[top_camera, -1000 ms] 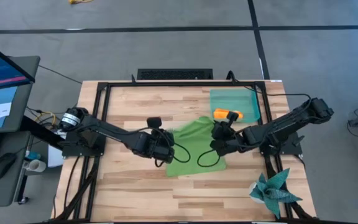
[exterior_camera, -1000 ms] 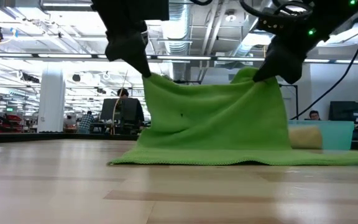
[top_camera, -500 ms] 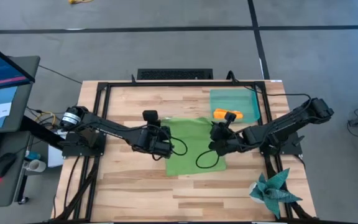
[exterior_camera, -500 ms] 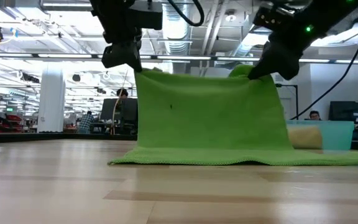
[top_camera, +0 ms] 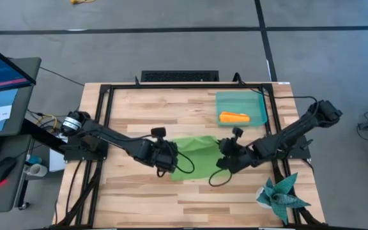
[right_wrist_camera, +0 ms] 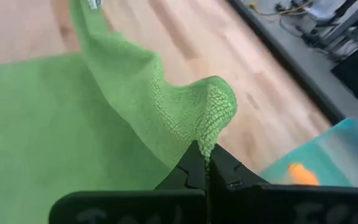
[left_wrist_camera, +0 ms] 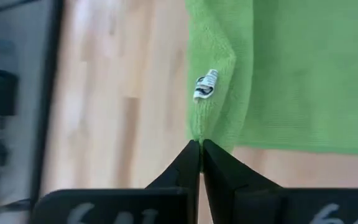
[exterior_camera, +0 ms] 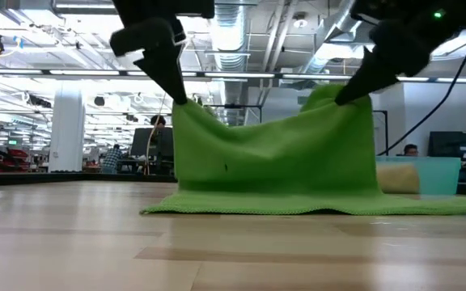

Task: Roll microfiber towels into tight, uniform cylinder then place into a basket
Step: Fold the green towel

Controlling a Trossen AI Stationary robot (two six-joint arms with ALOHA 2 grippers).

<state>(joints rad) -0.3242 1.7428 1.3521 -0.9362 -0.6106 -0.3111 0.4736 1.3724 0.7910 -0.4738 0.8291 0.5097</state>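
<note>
The lime green microfiber towel point(top_camera: 195, 152) point(exterior_camera: 273, 166) is held up by two upper corners, and its lower edge point(exterior_camera: 298, 208) lies on the table. My left gripper point(top_camera: 173, 163) point(exterior_camera: 176, 99) is shut on the left upper corner. My right gripper point(top_camera: 225, 160) point(exterior_camera: 348, 97) is shut on the right upper corner. The top edge sags between them. The basket point(top_camera: 255, 101) stands at the far right, and the rolled orange towel point(top_camera: 234, 117) lies in it. My left gripper pinches the towel's corner point(left_wrist_camera: 199, 132) between its two shut fingers, just below the small white label point(left_wrist_camera: 205, 84). It comes slanting down from above. That corner is lifted, and the cloth hangs slack down to the table. My right gripper pinches the other upper corner point(right_wrist_camera: 209, 138) between its two shut fingers. A bunched fold of the cloth point(right_wrist_camera: 216, 99) stands up past the fingertips. The fingers slant down from above; the corner is lifted and the cloth drops away to the table.
A dark teal spiky potted plant stands at the near right corner. Black frame rails point(top_camera: 107, 115) run along the table's sides and far edge. Bare wood shows toward the near edge point(top_camera: 171, 198). A monitor point(top_camera: 2, 83) stands off the table's left.
Both grippers have stayed shut on the corners and carried the raised edge toward the table's near edge, over the towel's lower part. The top edge, drawn straight half a second ago, now sags in the middle. The lower edge has stayed on the table.
</note>
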